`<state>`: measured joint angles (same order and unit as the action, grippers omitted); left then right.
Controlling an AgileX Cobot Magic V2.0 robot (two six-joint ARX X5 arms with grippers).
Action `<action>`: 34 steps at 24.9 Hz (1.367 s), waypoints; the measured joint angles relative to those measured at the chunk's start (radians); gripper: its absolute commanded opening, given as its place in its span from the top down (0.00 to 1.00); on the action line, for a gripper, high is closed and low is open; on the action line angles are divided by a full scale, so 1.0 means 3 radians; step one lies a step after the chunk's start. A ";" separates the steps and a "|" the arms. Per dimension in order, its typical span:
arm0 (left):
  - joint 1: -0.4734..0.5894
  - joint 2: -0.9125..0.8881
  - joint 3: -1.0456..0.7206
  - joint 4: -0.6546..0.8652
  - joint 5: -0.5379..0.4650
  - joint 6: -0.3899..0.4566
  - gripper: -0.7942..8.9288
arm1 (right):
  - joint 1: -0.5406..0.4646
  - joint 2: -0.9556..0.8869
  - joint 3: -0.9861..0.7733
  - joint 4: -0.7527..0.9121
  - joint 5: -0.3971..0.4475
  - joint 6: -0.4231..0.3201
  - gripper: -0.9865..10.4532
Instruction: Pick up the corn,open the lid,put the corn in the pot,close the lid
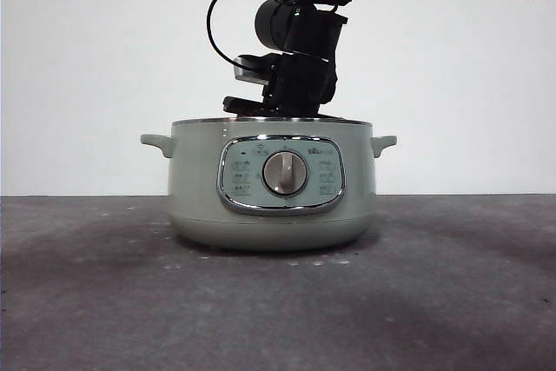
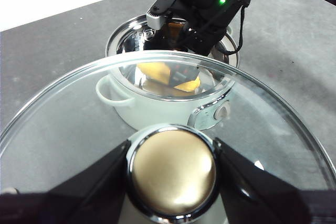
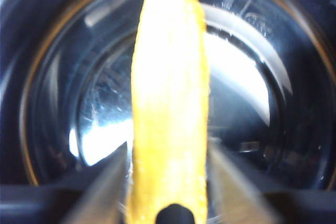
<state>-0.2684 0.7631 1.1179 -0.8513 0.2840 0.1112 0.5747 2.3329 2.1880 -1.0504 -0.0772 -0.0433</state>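
Corn (image 3: 169, 114): clamped between the right gripper (image 3: 168, 182) jaws, hanging lengthwise over the shiny bowl of the open pot (image 1: 271, 206); right wrist view blurred, so height above the bottom is unclear. Pot stands mid-worktop (image 1: 87, 301). Lid (image 2: 79, 124) is held up and aside, left gripper (image 2: 171, 174) jaws clenched on its knob (image 2: 172, 171). Step in hand: deposit corn. Advice: lower well inside the rim, release gently, lift straight out before the lid returns.
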 measured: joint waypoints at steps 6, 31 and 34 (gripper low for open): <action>0.0000 0.0001 0.0000 0.0001 -0.0003 0.0001 0.93 | 0.0000 0.0010 0.0627 -0.0534 -0.0001 0.0032 0.60; -0.0392 0.2228 0.1319 0.1008 0.0230 0.0039 0.93 | 0.0287 -0.3718 -0.1120 -0.1019 -0.0148 0.0322 0.61; -0.0512 0.2598 0.1554 0.1074 0.0202 0.0041 0.93 | 0.0287 -0.4243 -0.1773 -0.1019 -0.0102 0.0432 0.61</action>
<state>-0.4221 1.5425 1.5841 -0.5289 0.3447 0.1234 0.6609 1.0599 1.6562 -1.3560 -0.1078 0.0864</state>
